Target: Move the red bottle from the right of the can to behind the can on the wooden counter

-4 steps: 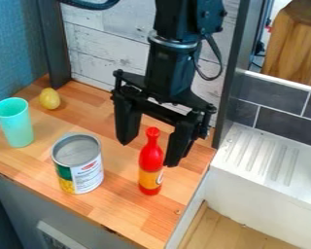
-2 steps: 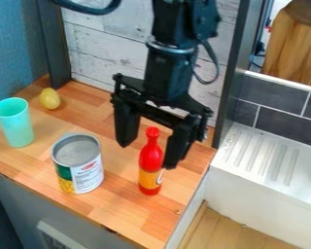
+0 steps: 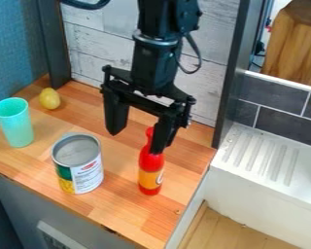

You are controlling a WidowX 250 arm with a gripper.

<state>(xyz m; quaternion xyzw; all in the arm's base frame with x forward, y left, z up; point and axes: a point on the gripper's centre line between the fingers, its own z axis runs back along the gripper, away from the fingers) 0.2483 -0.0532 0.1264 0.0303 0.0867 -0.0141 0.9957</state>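
The black gripper hangs over the wooden counter with its two fingers spread wide and nothing between them. Its right finger covers part of the neck of a red bottle with an orange label; whether they touch I cannot tell. The bottle stands upright. Left of it is an upright metal can with a green, white and yellow label. A turquoise cup stands at the counter's left, and a yellow egg-shaped object lies behind it.
The wooden counter ends at the right beside a white ridged drainboard, which lies lower right of the gripper. A white plank wall rises behind the counter, with dark posts on both sides. Dark grey tiles line the wall above the drainboard.
The gripper has shifted left and slightly up in the view, bringing its right finger across the bottle's neck. It stays open. The bottle, can, cup and yellow object have not moved.
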